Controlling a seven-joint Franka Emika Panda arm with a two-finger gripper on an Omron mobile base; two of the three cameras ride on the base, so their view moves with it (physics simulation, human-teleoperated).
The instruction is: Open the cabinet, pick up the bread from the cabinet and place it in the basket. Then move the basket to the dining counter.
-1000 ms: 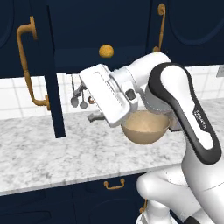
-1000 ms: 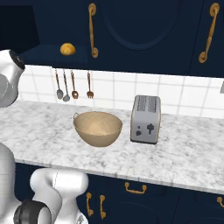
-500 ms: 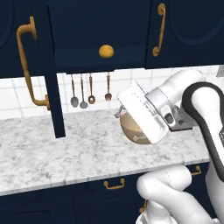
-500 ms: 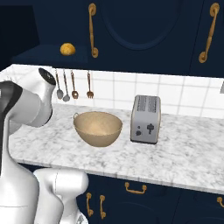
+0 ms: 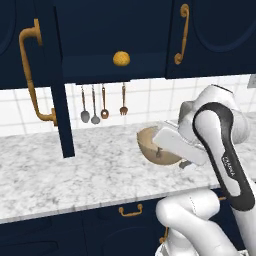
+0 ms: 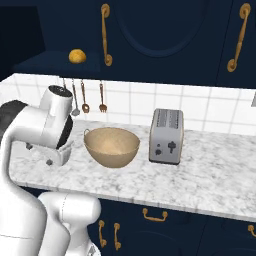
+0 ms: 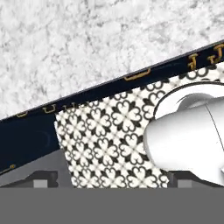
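Cabinet door swung wide, bread (image 5: 121, 58) waiting on the shelf

From its spot low beside the basket (image 6: 111, 145), the gripper, fingers spread and empty, should climb toward eleven o'clock, clearing the open door (image 5: 56, 80), with the hanging utensils (image 5: 103, 102) underneath and the toaster (image 6: 166, 135) at the basket's three o'clock.

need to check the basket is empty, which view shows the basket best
The right base view: the basket sits unobstructed beside the toaster, its inside visibly empty. In the left base view the arm covers most of the basket.
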